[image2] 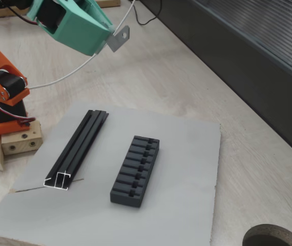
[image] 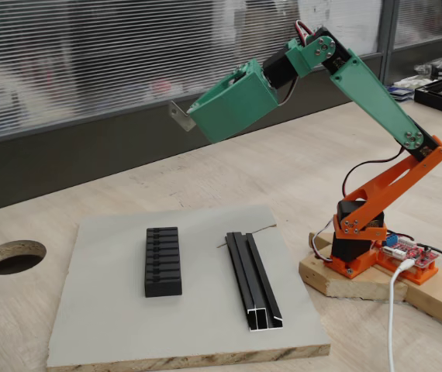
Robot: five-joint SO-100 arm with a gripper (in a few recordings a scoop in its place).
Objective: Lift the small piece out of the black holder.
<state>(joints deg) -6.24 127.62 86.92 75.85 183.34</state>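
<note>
The black holder, a slotted matte block, lies on the grey board. My green gripper hangs high in the air, above and behind the board, well clear of the holder. The small piece, a tiny silver-grey bracket with a hole, sticks out from the gripper's tip, and the gripper is shut on it. In both fixed views I see nothing standing in the holder's slots.
A long black channel rail lies on the board beside the holder. The orange arm base sits on a wooden block. A round hole is cut in the tabletop.
</note>
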